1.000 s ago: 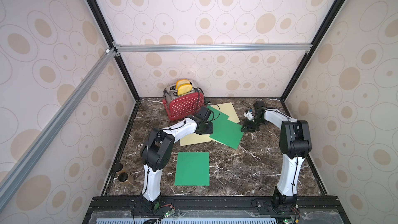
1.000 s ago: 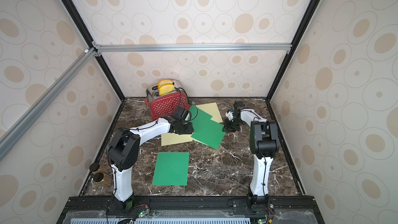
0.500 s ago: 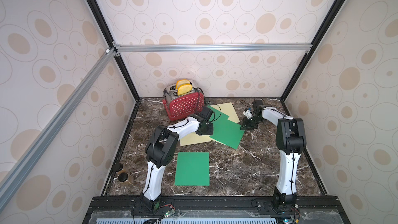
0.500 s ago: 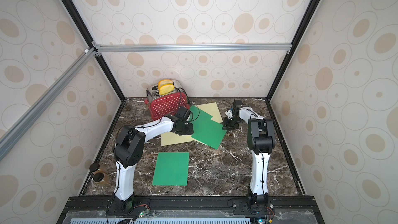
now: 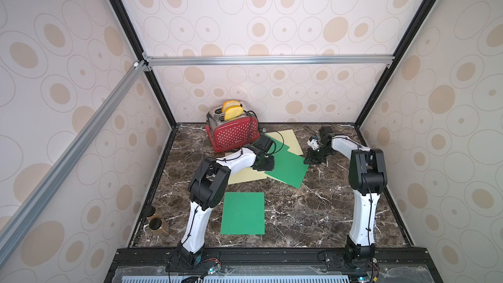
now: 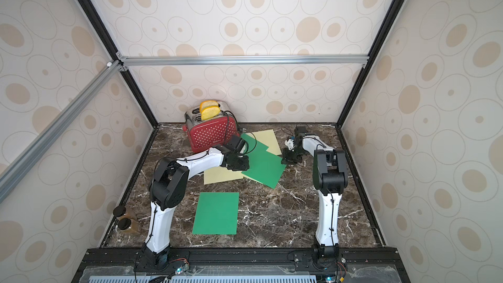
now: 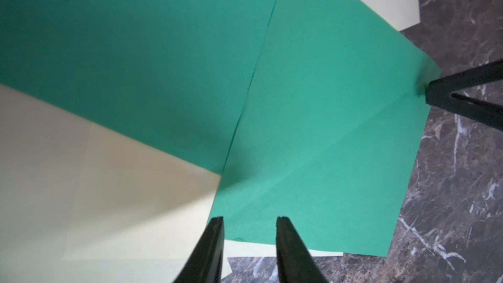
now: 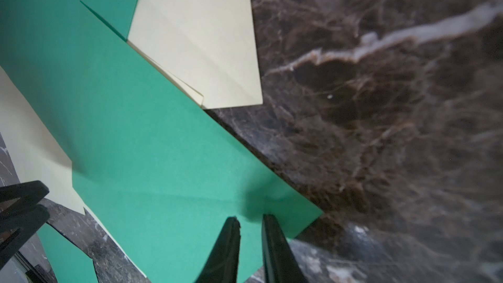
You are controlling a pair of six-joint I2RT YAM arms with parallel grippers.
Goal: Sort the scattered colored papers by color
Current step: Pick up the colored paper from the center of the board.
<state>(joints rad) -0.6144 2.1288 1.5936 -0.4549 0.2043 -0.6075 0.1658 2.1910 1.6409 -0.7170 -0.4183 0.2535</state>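
One green paper (image 5: 242, 213) lies alone near the front. Behind it is a mixed pile. On top lies a green sheet (image 5: 288, 167) that partly covers a cream sheet (image 5: 245, 176) on its left. A second cream sheet (image 5: 288, 138) and another green one (image 5: 275, 142) lie at the back. My left gripper (image 5: 264, 164) stands open, low over the top green sheet's left edge (image 7: 250, 217). My right gripper (image 5: 313, 159) is at that sheet's right corner. Its jaws are a narrow gap apart, tips on the paper (image 8: 251, 217).
A red toaster (image 5: 234, 132) with two toast slices (image 5: 232, 110) stands at the back left, close to the pile and my left wrist. Two small dark-lidded jars (image 5: 155, 221) sit just inside the left edge of the marble table (image 5: 313, 213). Enclosure walls surround the table.
My left gripper's jaws have narrowed a little. Both arms' elbows shifted slightly while the grippers stayed at the pile. The papers lie as before.
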